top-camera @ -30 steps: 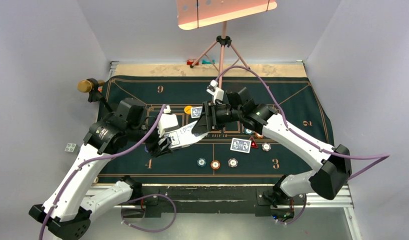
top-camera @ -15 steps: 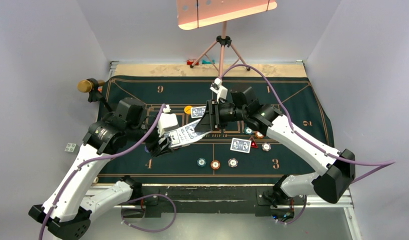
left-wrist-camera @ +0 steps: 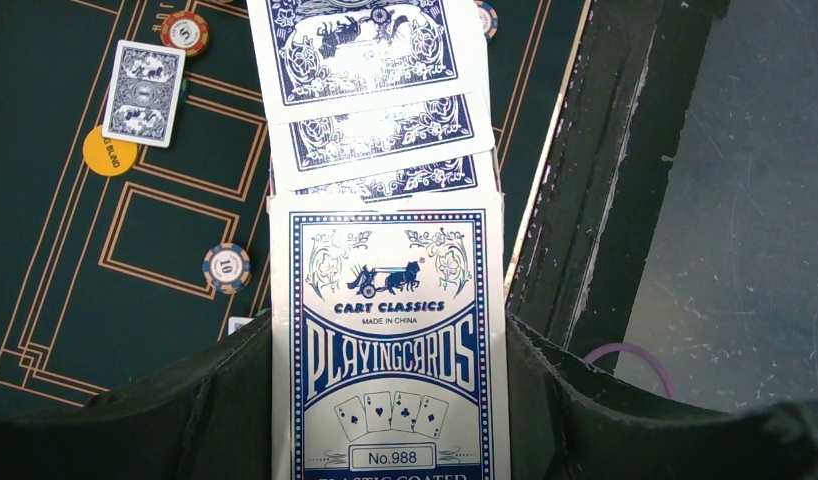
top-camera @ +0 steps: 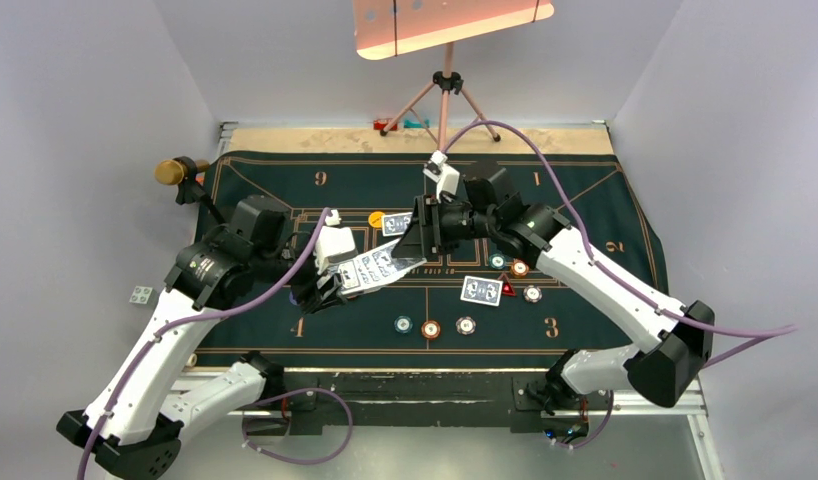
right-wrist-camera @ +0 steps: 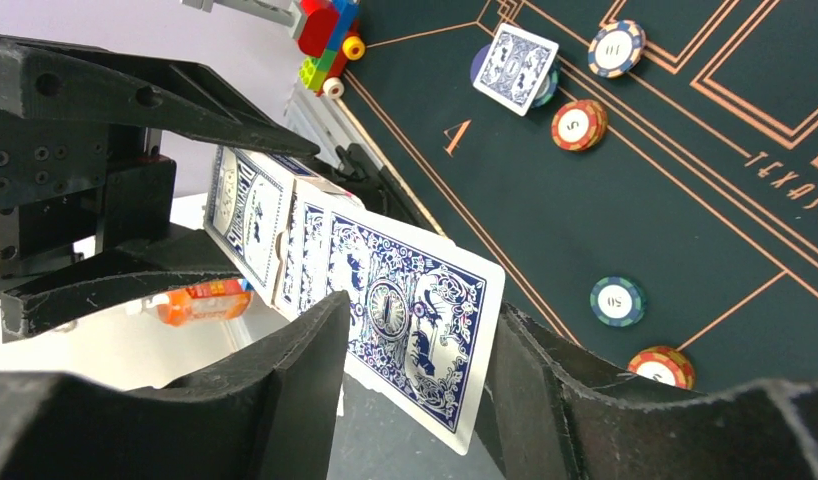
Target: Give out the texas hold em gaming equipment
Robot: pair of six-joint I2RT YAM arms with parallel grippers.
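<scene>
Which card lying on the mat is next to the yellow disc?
The far card, by the yellow disc; the nearer card lies beside the red triangular marker.

A dark green mat [top-camera: 605,215] covers a wooden board [top-camera: 285,138], and a tripod [top-camera: 443,95] stands at its far edge under a pinkish panel [top-camera: 450,20]. A gold knob [top-camera: 169,172] sits by the mat's far-left corner. A small white tile [top-camera: 141,295] lies off its left side, and toy bricks [right-wrist-camera: 325,35] lie just off its edge.

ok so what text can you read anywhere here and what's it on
"CART CLASSICS", "MADE IN CHINA", "PLAYINGCARDS", "No.988": card box in the left fingers
"10": chip left of the box
"BLIND", start hidden: yellow disc
"TEXAS", cut off: felt mat
"9", "4", "3", "2": same mat, top view
other chip numbers: "5" on red chips
</scene>
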